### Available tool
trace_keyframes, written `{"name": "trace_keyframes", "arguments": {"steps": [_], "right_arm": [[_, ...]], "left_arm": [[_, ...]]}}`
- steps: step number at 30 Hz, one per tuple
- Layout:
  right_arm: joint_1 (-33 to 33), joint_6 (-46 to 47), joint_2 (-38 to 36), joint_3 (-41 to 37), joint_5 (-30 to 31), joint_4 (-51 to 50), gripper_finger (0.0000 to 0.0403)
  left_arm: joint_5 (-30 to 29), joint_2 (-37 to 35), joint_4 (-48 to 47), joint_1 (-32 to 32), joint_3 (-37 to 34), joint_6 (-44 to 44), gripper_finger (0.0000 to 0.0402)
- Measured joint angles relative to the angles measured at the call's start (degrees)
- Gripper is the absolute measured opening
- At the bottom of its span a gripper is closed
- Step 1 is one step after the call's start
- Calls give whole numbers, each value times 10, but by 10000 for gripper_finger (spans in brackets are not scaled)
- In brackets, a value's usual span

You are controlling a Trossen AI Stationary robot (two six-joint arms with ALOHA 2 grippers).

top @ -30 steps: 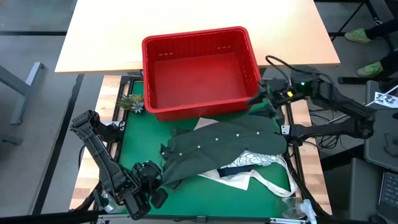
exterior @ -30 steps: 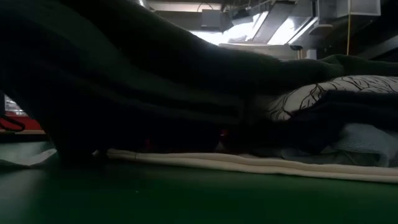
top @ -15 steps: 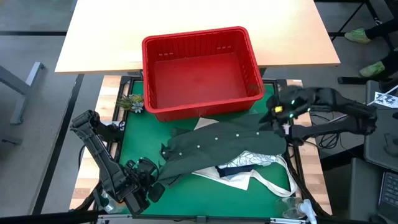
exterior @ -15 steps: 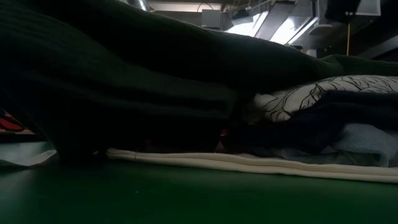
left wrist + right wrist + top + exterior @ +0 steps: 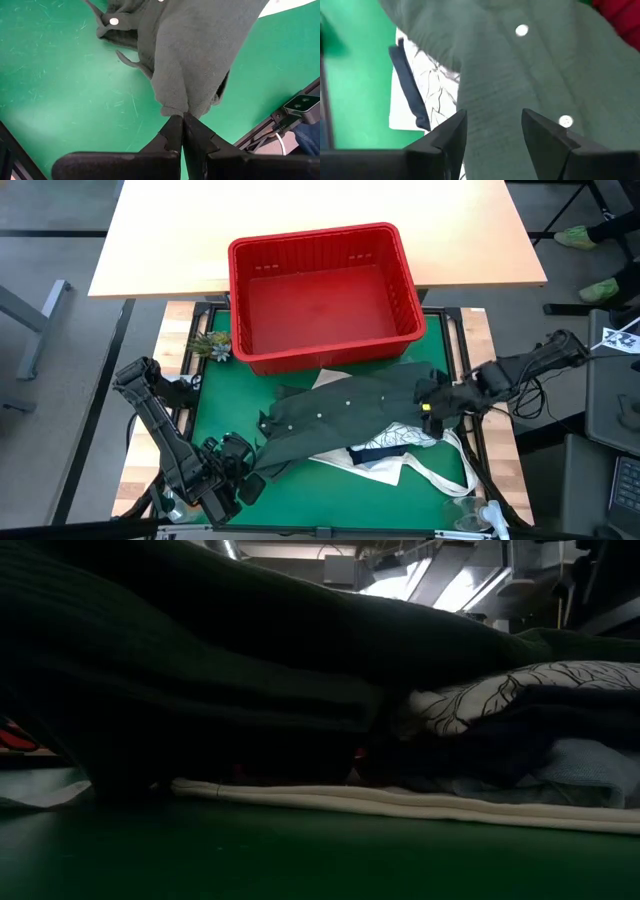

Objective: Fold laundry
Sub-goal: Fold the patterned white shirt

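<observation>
Left claw (image 5: 182, 120) clamped on olive garment (image 5: 350, 412) corner, long axis running toward right claw (image 5: 492, 131), parted just above far end.

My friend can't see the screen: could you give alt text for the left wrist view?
The left end effector, fingers shut, pinches an edge of the dark olive green garment, which lies across the green mat.

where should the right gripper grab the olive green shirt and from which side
Judging by its pose, at the right-hand edge of the olive green shirt, coming down from above. The right gripper hangs open over the buttoned fabric there. The left gripper is shut on the opposite corner, so a far-edge grip could spread it.
</observation>
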Motion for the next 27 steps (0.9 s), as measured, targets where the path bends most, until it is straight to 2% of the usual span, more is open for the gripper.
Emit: {"name": "trace_keyframes", "arguments": {"steps": [6, 11, 27], "right_arm": [[72, 25, 53, -1, 19, 12, 170], [107, 26, 104, -1, 61, 12, 160], [115, 28, 217, -1, 75, -15, 153]], "left_arm": [[0, 0, 0, 0, 0, 0, 0], [-19, 0, 0, 0, 0, 0, 0], [-30, 0, 1, 0, 0, 4, 0]]}}
